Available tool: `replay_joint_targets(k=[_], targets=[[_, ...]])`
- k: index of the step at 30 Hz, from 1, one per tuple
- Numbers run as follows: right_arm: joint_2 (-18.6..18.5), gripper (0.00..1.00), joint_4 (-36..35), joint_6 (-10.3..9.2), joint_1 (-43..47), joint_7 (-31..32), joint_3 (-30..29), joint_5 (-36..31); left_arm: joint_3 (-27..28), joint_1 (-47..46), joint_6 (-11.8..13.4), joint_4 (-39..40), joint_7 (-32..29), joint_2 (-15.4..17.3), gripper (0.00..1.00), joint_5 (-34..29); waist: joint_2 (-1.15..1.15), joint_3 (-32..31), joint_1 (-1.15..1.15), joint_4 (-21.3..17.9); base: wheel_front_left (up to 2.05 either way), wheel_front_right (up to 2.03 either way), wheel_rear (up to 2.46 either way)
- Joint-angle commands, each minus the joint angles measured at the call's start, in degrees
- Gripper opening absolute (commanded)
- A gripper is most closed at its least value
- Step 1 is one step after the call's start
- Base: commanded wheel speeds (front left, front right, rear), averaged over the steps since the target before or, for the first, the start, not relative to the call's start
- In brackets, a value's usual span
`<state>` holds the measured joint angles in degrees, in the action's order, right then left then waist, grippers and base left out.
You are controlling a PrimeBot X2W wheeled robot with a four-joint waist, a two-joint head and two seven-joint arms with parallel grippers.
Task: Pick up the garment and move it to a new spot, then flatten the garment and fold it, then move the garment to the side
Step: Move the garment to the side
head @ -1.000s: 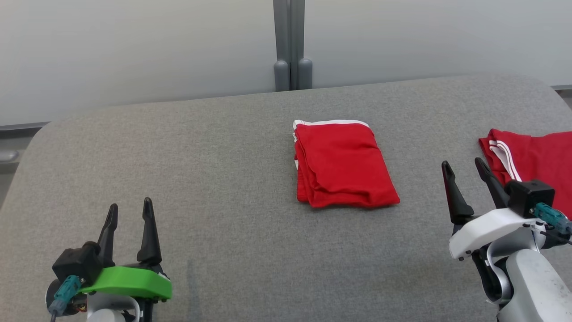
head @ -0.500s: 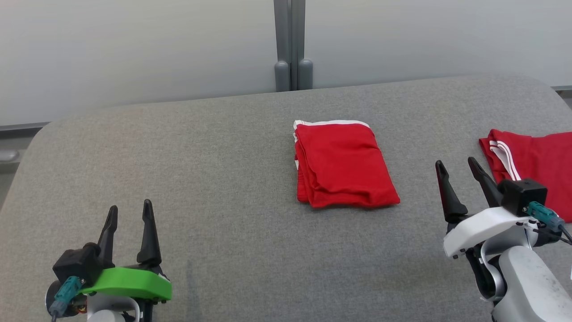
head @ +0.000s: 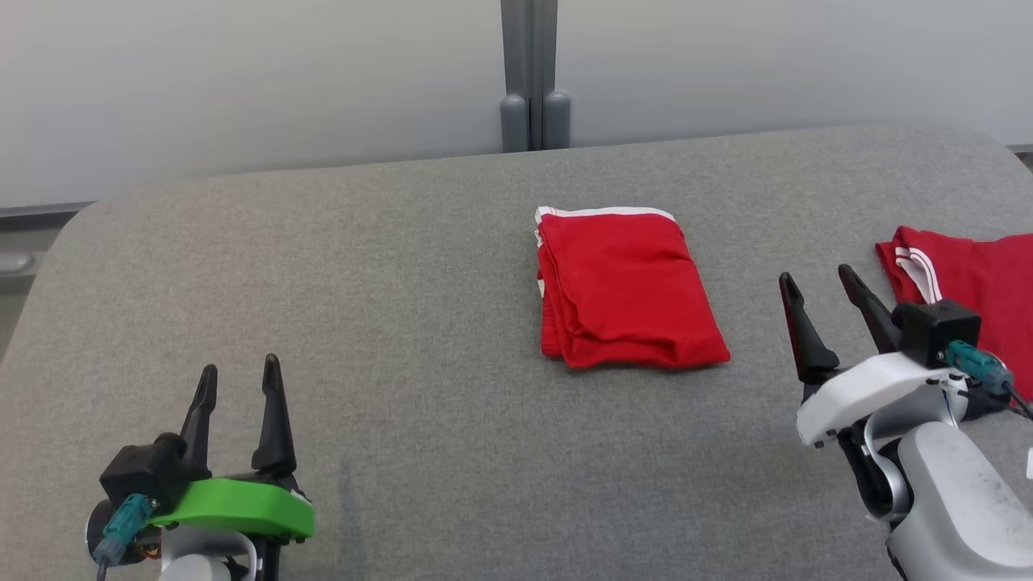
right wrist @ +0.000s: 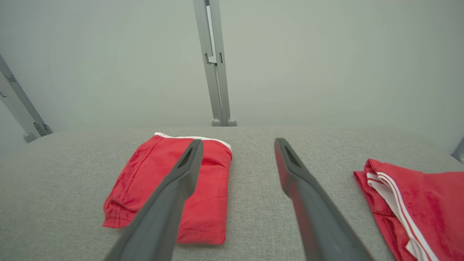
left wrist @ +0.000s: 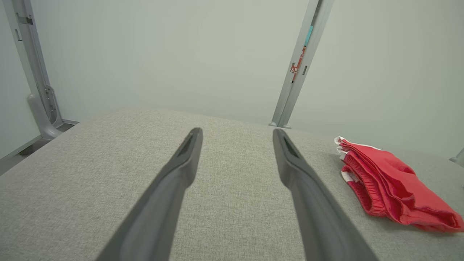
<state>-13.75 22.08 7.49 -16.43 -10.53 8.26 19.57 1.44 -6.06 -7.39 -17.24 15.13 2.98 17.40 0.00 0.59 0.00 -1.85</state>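
Observation:
A red garment (head: 628,289) with a white waistband lies folded into a neat rectangle near the middle of the grey padded table (head: 387,266). The same garment (left wrist: 388,185) lies to the right in the left wrist view, and left of centre as the folded garment (right wrist: 174,188) in the right wrist view. My left gripper (head: 237,375) rests open at the lower left, far from the cloth. My right gripper (head: 817,278) stands open just right of the folded garment, empty, its tips (right wrist: 237,143) above bare table.
A second red garment (head: 968,266) with white stripes lies at the table's right edge, close behind my right gripper, and shows as the striped garment (right wrist: 413,203) in the right wrist view. A grey post (head: 530,77) and pale wall stand behind the table.
My right gripper has moved slightly to the left, away from the striped garment. The head camera has shifted slightly. The left gripper and folded garment have stayed put.

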Motion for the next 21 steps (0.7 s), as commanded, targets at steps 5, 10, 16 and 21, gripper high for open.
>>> replay_joint_targets(k=[5,10,16,21], targets=[[-2.2,1.0,1.11,-0.03,-5.9,5.86,1.91,2.7,-0.9,-2.49,-0.13,0.91,-0.03,0.06,1.0,-0.3,0.0,4.37,0.0,2.15,0.0,0.0,0.0],[-2.89,1.0,5.02,-0.02,-13.3,16.72,2.48,7.45,-1.73,-4.83,-0.13,1.6,-0.03,0.02,1.0,-0.04,0.0,8.7,0.0,4.19,0.0,0.0,0.0],[-2.5,1.0,13.63,-0.02,-21.48,30.51,0.84,9.54,-3.1,-7.09,-0.13,2.5,-0.03,0.0,1.0,0.42,0.0,12.21,0.0,6.97,0.0,0.0,0.0],[-1.1,1.0,20.9,-0.02,-26.1,35.21,-1.7,8.19,-4.29,-8.2,-0.13,2.95,-0.03,0.0,1.0,1.15,0.0,13.99,0.0,8.9,0.0,0.0,0.0]])
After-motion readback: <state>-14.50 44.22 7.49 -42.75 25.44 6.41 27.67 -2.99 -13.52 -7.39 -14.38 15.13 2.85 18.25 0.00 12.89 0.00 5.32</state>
